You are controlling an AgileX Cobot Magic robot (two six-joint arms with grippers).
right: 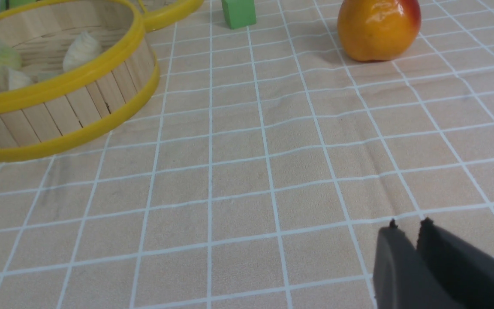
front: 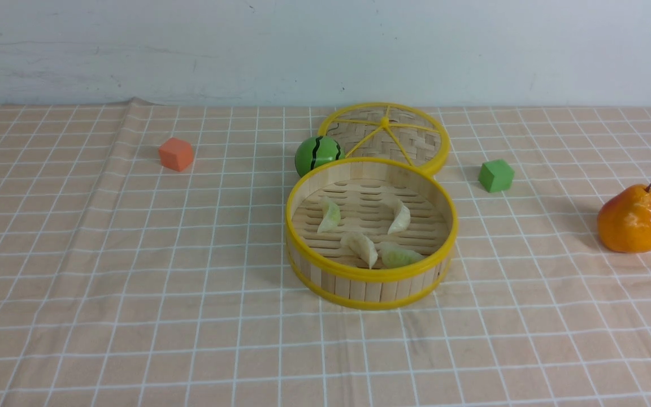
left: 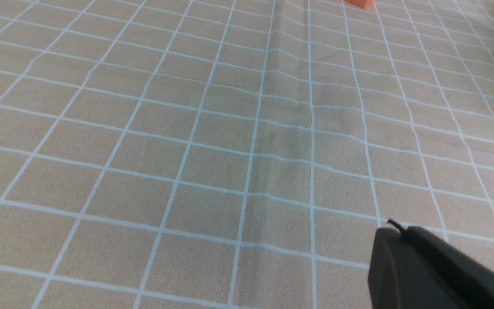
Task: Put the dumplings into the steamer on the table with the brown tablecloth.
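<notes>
The steamer [front: 370, 277] stands mid-table on the brown tablecloth [front: 133, 282]. Several dumplings lie on its slatted floor: one at the left [front: 329, 215], one at the right [front: 399, 218], and two at the front [front: 361, 247] [front: 398, 255]. Neither gripper shows in the front view. My left gripper [left: 395, 229] is shut and empty over bare cloth. My right gripper [right: 408, 225] is shut and empty, with only a sliver between its tips. It hangs over cloth, apart from the steamer [right: 58, 107], where a dumpling [right: 82, 49] shows inside.
A flat woven lid [front: 399, 133] lies behind the steamer, touching it. A green striped ball [front: 317, 154] sits at the steamer's back left. An orange cube [front: 177, 154] is far left, a green cube [front: 495, 175] right, and a pear [front: 632, 219] far right.
</notes>
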